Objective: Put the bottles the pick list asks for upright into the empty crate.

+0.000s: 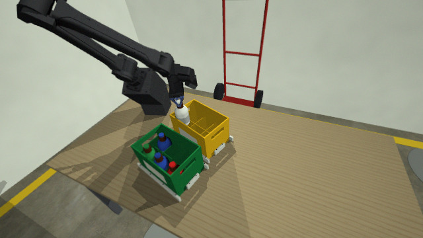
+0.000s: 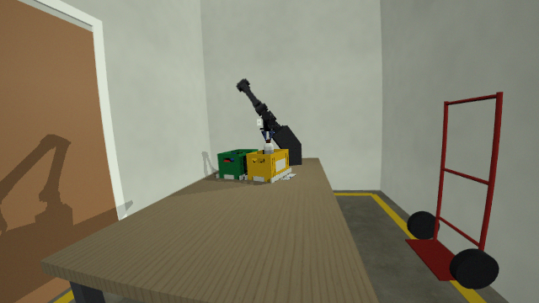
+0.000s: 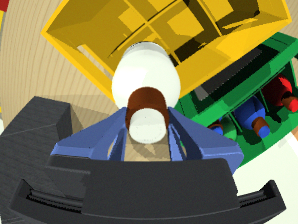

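My gripper (image 1: 178, 102) (image 2: 268, 139) (image 3: 147, 113) is shut on the brown neck of a white bottle (image 1: 182, 114) (image 2: 269, 149) (image 3: 145, 75). The bottle hangs roughly upright, its lower part inside the arm-side end of the yellow crate (image 1: 216, 143) (image 2: 258, 172) (image 3: 70, 36); its base is hidden. No other bottle shows in that crate. The green crate (image 1: 180, 184) (image 2: 227, 171) holds two blue bottles (image 1: 164, 144) (image 1: 161, 162), a green bottle (image 1: 149, 153) and a red bottle (image 1: 172, 169) (image 3: 277, 91). The paper strip (image 2: 289, 177) lies beside the yellow crate, unreadable here.
The two crates stand close side by side, with white pieces along their bases. The dark arm base (image 1: 153, 96) (image 2: 290, 145) stands behind them at the table end. A red hand truck (image 1: 241, 100) (image 2: 434, 257) stands on the floor beyond the table's edge.
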Robot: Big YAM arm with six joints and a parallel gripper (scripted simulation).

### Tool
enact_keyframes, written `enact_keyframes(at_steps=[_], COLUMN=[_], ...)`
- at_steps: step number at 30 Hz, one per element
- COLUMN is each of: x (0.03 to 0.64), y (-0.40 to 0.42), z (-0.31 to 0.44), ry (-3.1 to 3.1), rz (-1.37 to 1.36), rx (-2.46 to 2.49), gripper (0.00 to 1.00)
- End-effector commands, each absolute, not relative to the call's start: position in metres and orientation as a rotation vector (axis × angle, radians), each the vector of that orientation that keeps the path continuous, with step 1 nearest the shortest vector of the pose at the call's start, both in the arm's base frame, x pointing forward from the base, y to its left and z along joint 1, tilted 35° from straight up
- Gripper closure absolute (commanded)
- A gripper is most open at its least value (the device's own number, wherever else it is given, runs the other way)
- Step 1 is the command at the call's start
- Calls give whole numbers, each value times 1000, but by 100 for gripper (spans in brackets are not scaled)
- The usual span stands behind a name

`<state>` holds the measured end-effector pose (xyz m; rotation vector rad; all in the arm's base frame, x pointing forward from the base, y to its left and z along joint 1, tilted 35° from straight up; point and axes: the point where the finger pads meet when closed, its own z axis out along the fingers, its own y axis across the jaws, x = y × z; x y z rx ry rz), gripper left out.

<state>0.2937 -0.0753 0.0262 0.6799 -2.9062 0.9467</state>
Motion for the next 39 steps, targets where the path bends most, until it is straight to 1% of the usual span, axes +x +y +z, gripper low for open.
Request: enact_keyframes(at_steps=[1, 5, 12, 13, 20, 23, 39], x=[296, 304, 296, 311, 296, 306, 302], y=[-74, -80, -80, -83, -88, -90, -98], z=[21, 25, 14, 28, 7, 12, -3], ry=[-2901, -2926, -2901, -2949, -2902, -2923, -2914], rz=[945, 959, 945, 973, 942, 961, 951], rx=[710, 683, 705, 676, 690, 683, 687], gripper=[100, 100, 100, 100, 100, 100, 100])
